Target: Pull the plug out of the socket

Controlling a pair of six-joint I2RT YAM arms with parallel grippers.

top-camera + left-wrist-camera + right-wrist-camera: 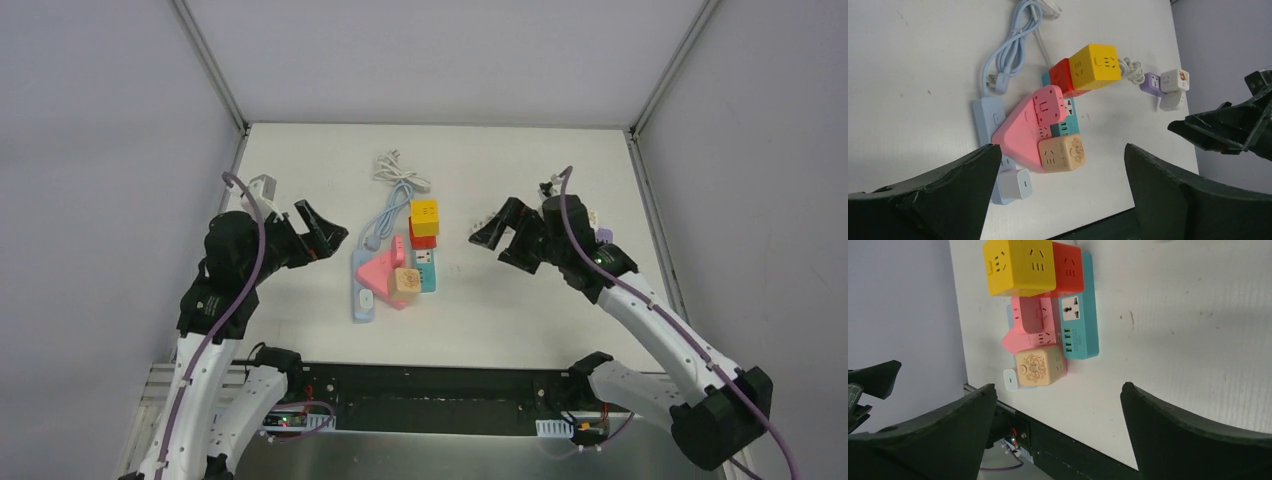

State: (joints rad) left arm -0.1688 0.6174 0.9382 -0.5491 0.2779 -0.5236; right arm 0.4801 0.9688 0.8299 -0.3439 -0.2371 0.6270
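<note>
A white plug block (366,299) sits in the near end of a light blue power strip (360,272) at the table's middle. It also shows in the left wrist view (1015,184) and the right wrist view (1010,379). A pink triangular socket (380,268) lies over the strip, with a tan cube (405,282) at its near corner. My left gripper (322,228) hangs open and empty above the table, left of the strip. My right gripper (495,240) hangs open and empty to the right of the cluster. In both wrist views, left (1060,150) and right (1058,386), the jaws stand wide apart.
A teal strip (427,268) carries a red cube (419,238) and a yellow cube (425,215). A coiled cable (397,178) lies behind the cluster. Small purple and white adapters (1163,82) lie at the right edge.
</note>
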